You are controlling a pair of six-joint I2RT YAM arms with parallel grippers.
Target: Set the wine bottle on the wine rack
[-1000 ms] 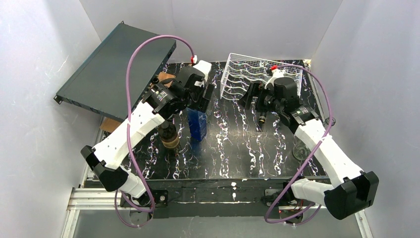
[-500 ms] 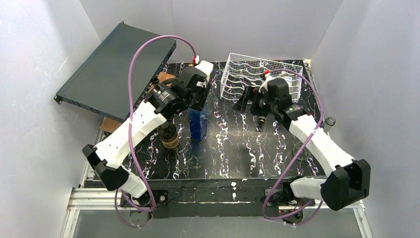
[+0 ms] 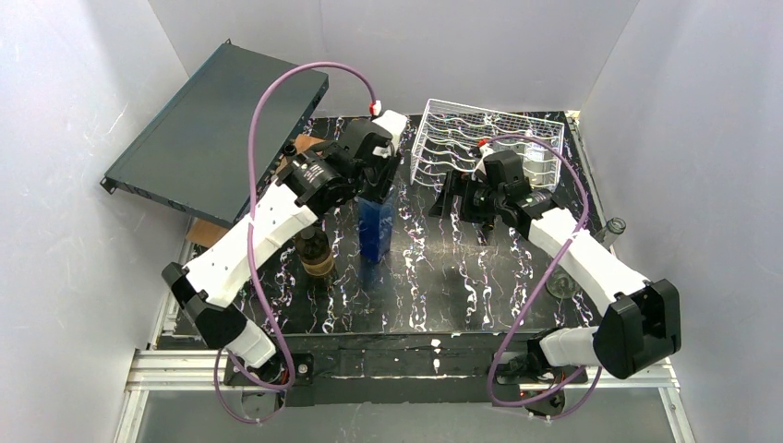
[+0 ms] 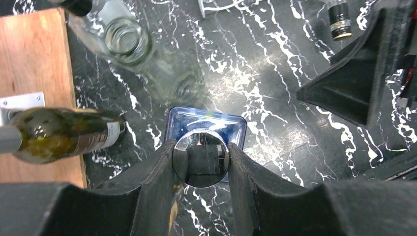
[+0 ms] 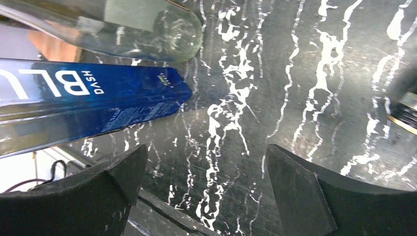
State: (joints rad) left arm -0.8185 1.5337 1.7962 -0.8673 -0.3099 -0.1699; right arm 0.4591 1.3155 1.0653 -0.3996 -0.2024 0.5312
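Since a second ago the left gripper (image 4: 200, 148) has clamped onto the round silver cap (image 4: 200, 168) of the square blue bottle (image 3: 375, 231). That bottle stands upright on the marbled black table (image 3: 462, 277), left of the white wire wine rack (image 3: 452, 129) at the back. The right gripper (image 5: 204, 169) has swung leftward, its fingers spread wide and holding nothing. White lettering on the blue glass begins "BL"; the smaller print is unclear.

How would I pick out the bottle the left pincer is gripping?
On the black marbled table, look right of the dark-teal case. The blue bottle stands there, the left pincer clamped on its silver cap. It alone is blue and square-sided; the dark bottle beside it is round.
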